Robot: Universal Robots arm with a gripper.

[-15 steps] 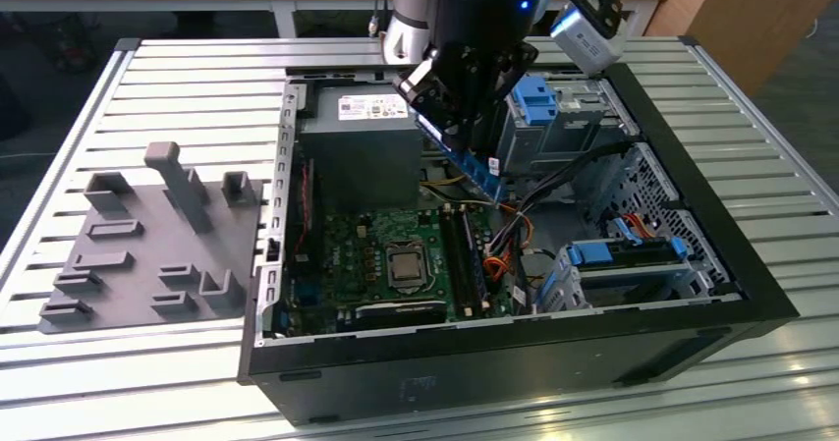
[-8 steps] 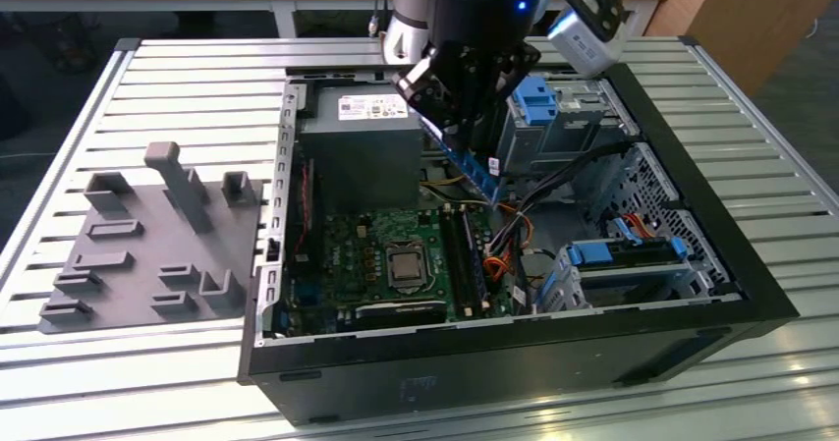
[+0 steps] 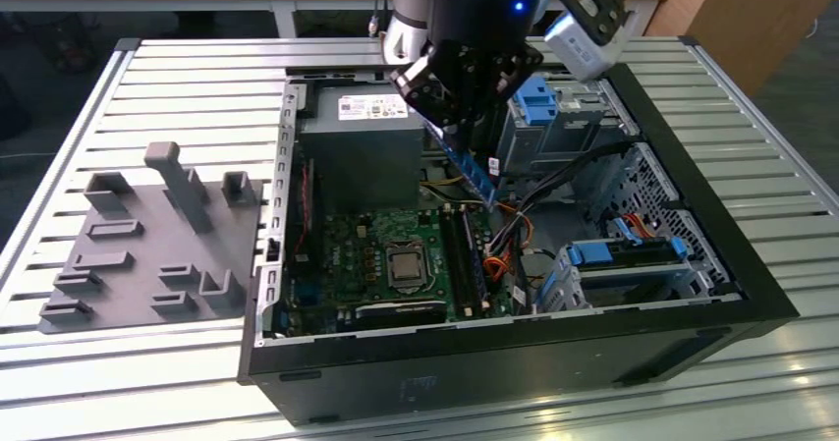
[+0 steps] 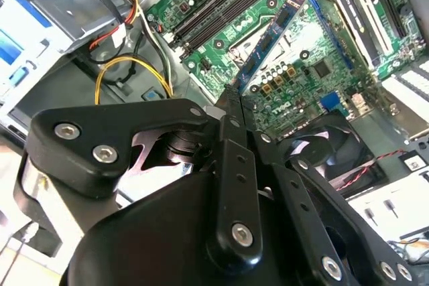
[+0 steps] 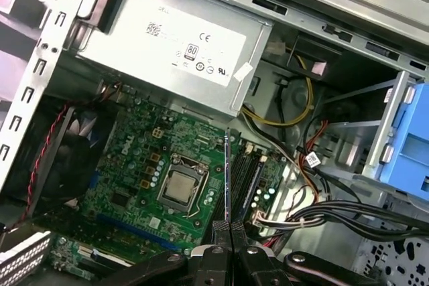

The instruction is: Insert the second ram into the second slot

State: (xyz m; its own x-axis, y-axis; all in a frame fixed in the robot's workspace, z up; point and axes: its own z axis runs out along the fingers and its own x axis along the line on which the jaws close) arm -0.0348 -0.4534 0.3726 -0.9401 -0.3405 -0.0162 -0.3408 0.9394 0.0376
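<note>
Pincer point(image 3: 457, 135) clamped on second ram point(image 3: 478, 178), above memory slots point(image 3: 462, 249), cables point(image 3: 514, 229) seemingly close beside.

You have an open black computer case point(image 3: 525, 367) lying on a slatted metal table point(image 3: 171, 78). Inside it you see a grey power supply point(image 3: 361, 151), a green motherboard point(image 3: 348, 254) with its processor point(image 3: 404, 262), and blue drive clips point(image 3: 630, 252). A grey moulded fixture point(image 3: 144, 254) sits beside the case, on the exterior view's left.

gripper point(image 4: 236, 97) clamps second ram point(image 4: 272, 41) | ram hangs over green motherboard point(image 4: 288, 108) | not seated
</note>
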